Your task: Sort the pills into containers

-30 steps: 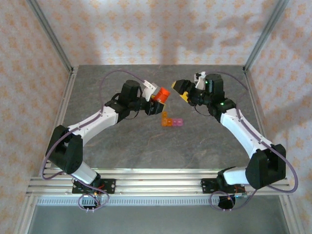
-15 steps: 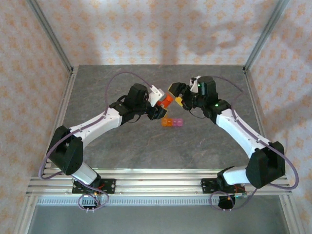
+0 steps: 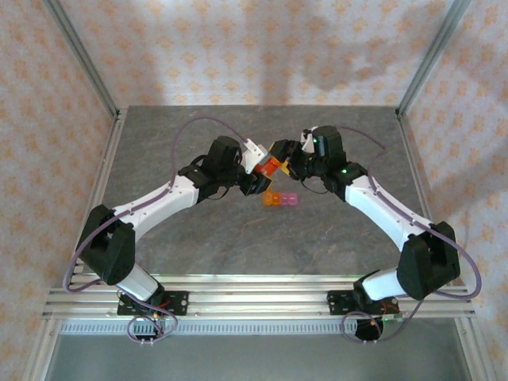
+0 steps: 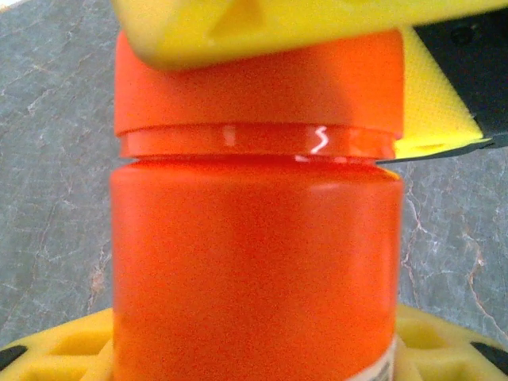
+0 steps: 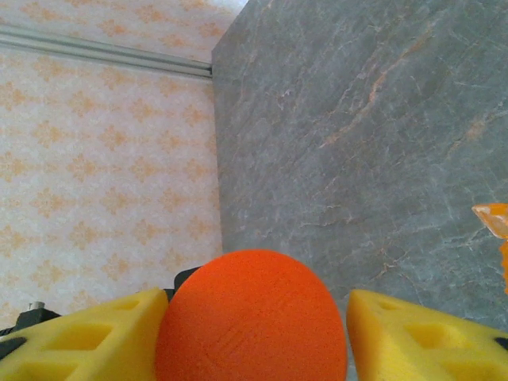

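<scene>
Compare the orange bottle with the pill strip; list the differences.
Pose: the orange bottle is held off the table by the left gripper; the pill strip lies flat on it. Shape: the bottle is a capped cylinder, the strip a low row of small cells. Colour: the bottle is opaque orange, the strip runs orange to pink. Both show orange.

Top view: high behind my arm bases, facing down on whole table [image 3: 198,238]. Left wrist view — very near, side-on to orange bottle [image 4: 254,262]. Right wrist view — very near, end-on to cap [image 5: 250,317]. All share bottle.
</scene>
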Motion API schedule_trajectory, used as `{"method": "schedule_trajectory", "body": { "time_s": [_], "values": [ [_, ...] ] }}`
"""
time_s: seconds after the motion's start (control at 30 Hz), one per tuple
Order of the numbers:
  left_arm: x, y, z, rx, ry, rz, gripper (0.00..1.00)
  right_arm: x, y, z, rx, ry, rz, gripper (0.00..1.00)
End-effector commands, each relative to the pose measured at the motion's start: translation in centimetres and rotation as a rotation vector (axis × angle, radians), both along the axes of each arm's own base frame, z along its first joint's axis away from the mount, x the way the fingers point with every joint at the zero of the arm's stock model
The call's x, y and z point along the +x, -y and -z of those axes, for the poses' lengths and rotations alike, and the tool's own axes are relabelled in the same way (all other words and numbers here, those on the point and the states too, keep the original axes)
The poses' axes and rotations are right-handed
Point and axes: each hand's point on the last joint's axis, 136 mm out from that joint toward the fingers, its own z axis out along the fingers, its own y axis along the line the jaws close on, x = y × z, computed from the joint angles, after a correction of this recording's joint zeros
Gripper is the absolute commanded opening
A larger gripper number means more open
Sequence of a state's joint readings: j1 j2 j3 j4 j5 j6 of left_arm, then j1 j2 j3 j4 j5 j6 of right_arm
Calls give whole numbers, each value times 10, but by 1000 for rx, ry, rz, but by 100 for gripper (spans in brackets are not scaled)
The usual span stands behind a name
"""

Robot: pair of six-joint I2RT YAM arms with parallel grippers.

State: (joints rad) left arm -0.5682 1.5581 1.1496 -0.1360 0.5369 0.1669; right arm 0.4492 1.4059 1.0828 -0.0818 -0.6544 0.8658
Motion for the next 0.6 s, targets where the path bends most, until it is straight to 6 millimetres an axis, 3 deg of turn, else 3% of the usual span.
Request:
{"method": "schedule_trajectory", "body": {
  "time_s": [0.0, 0.1, 0.37, 0.57],
  "values": [
    [5, 5, -28, -28, 75, 8, 0, 3, -7, -2, 16, 16, -14, 58],
    [5, 6, -27, -29, 72, 10, 0, 2, -10, -1, 19, 18, -26, 58],
    [6, 8, -28, -40, 64, 11, 0, 2, -15, -1, 19, 28, -67, 38],
    [0, 9, -34, -79, 38, 36, 0, 2, -12, -4, -31, 120, -127, 33]
  ]
}}
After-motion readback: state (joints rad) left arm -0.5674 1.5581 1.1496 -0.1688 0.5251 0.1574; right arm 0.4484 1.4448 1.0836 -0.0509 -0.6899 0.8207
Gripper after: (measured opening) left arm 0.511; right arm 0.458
